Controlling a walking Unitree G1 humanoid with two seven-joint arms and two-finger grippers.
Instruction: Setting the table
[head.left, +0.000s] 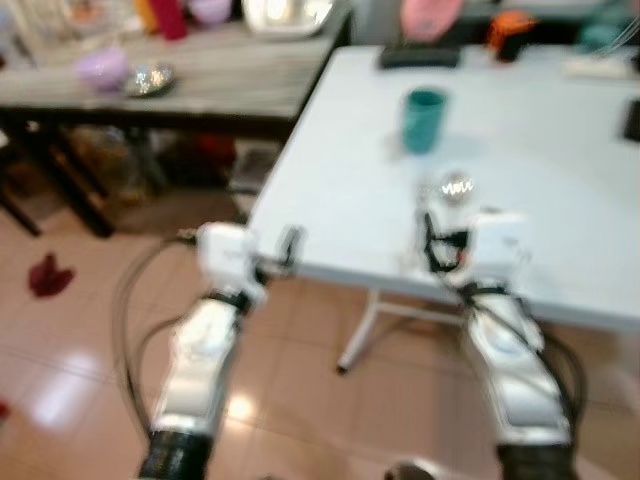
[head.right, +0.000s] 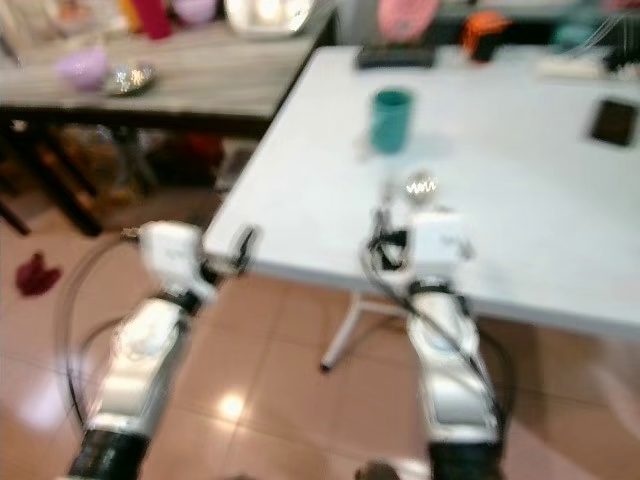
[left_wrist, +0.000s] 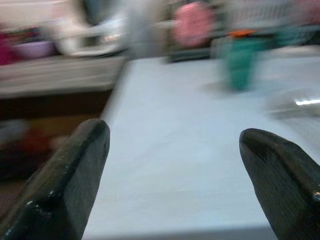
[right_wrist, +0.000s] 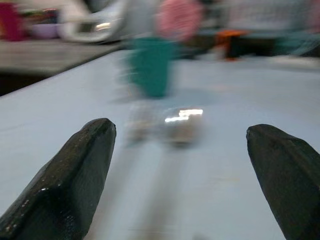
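A teal cup (head.left: 424, 118) stands upright on the white table (head.left: 560, 200), toward its far side. Nearer to me lies a small shiny metal piece (head.left: 456, 188), too blurred to identify. My right gripper (right_wrist: 181, 129) is open over the table's front part, with the shiny piece just ahead of its fingers and the cup beyond. My left gripper (left_wrist: 173, 131) is also open and holds nothing. It hovers at the table's front left corner (head.left: 290, 245), pointing across the bare tabletop.
A wooden side table (head.left: 230, 70) stands at the back left with a purple bowl (head.left: 102, 68), a silvery dish (head.left: 150, 80) and a red container (head.left: 168, 15). A black item (head.right: 612, 120) lies at the table's right. The table leg (head.left: 360, 335) stands on tiled floor.
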